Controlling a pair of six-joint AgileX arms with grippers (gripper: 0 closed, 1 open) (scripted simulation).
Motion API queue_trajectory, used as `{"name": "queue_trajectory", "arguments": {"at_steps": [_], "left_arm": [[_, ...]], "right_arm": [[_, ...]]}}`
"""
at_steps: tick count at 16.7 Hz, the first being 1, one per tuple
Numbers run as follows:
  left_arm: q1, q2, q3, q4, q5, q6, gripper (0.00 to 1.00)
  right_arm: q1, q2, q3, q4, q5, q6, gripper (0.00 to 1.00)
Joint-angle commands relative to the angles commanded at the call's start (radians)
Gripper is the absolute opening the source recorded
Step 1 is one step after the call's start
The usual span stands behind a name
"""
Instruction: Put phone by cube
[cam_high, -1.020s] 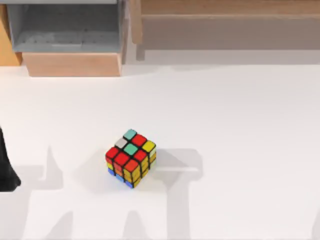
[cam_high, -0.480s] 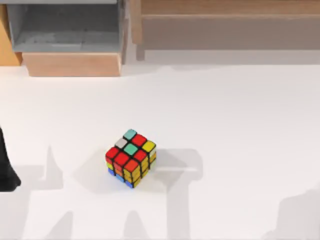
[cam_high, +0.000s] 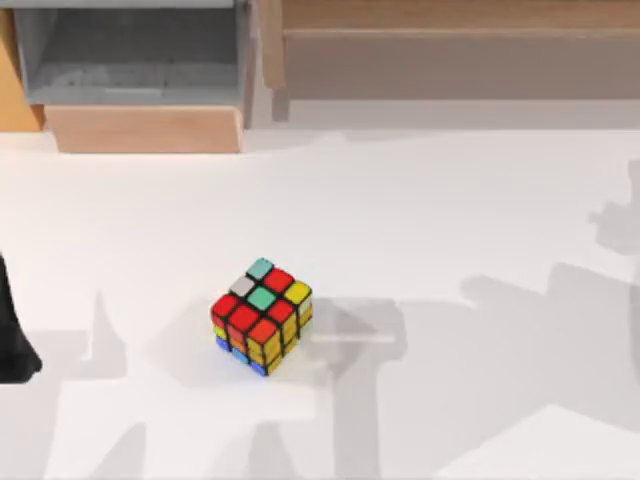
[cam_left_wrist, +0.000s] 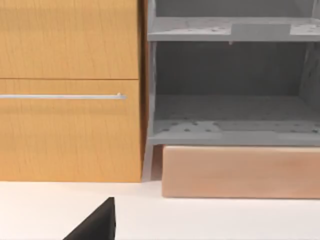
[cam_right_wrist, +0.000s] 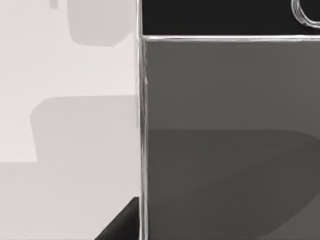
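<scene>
Cube (cam_high: 262, 316) sits on the white table (cam_high: 450, 220) in the top view, left of centre and turned corner-on: black edges, glossy square stickers, top face red, teal, grey and yellow, the sides mostly red, orange and yellow with a little blue at the base. Behind it, at the far edge, an open grey drawer (cam_high: 130, 55) with a pale wood front and speckled floor, and to its right a long wooden shelf (cam_high: 450, 20). Left arm (cam_high: 12, 330) shows as a matte black shape at the table's left edge, well apart from the cube. Soft grey shadows spread across the right half of the table. Left wrist view: the same furniture seen front-on — orange-grained wood cabinet door (cam_left_wrist: 70, 85) with a thin silver bar handle (cam_left_wrist: 60, 96), grey shelving compartment (cam_left_wrist: 230, 105) with dotted floor, pale wood drawer front (cam_left_wrist: 240, 171) below it. A black wedge of the left gripper (cam_left_wrist: 95, 227) is at the frame edge; whether its fingers are spread or pressed together I cannot tell. Right wrist view: phone (cam_right_wrist: 225, 140) very close — flat grey reflective screen, thin silver rim, black band at one end with part of a round home button (cam_right_wrist: 306, 12) — over the white table. Right gripper: a small black corner (cam_right_wrist: 122, 225) beside the phone's rim; finger state cannot be told, nor whether the phone is gripped.
</scene>
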Motion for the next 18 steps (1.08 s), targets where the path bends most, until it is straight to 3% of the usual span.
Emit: {"name": "queue_trajectory", "arguments": {"at_steps": [9, 18], "left_arm": [[0.0, 0.0, 0.0, 0.0, 0.0, 0.0, 1.0], [0.0, 0.0, 0.0, 0.0, 0.0, 0.0, 1.0]], "right_arm": [[0.395, 0.244, 0.277, -0.101, 0.0, 0.233, 0.0], [0.685, 0.443, 0.406, -0.132, 0.037, 0.329, 0.0]]}}
